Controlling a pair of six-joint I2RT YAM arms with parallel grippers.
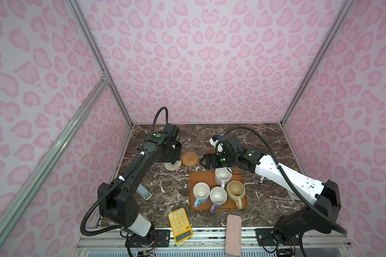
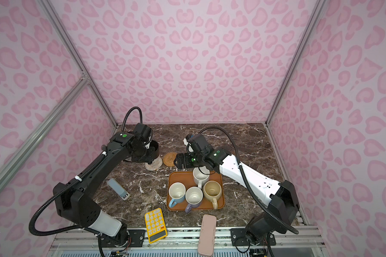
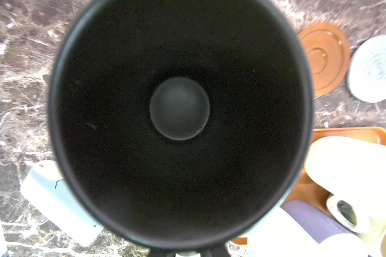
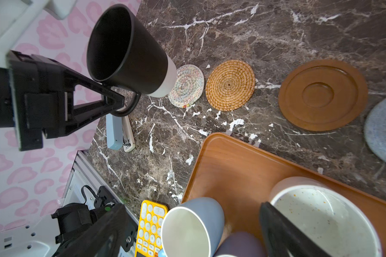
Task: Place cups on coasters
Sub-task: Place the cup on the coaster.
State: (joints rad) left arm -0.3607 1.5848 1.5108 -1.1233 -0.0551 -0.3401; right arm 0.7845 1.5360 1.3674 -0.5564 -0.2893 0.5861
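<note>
Pinching the black mug (image 4: 129,51) by its handle, left jaws are clenched; right jaws gape wide, empty.

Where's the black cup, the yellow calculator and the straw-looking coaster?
black cup (image 4: 143,60), right wrist view, on its outer wall.
yellow calculator (image 1: 179,222), in a top view, on its keys.
rattan coaster (image 4: 230,85), right wrist view, on its middle.

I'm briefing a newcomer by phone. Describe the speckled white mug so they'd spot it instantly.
Find the orange-brown tray on the marble table. The speckled white mug stands at its far edge, behind three other mugs. It alone has a white handle and coloured specks inside.
</note>
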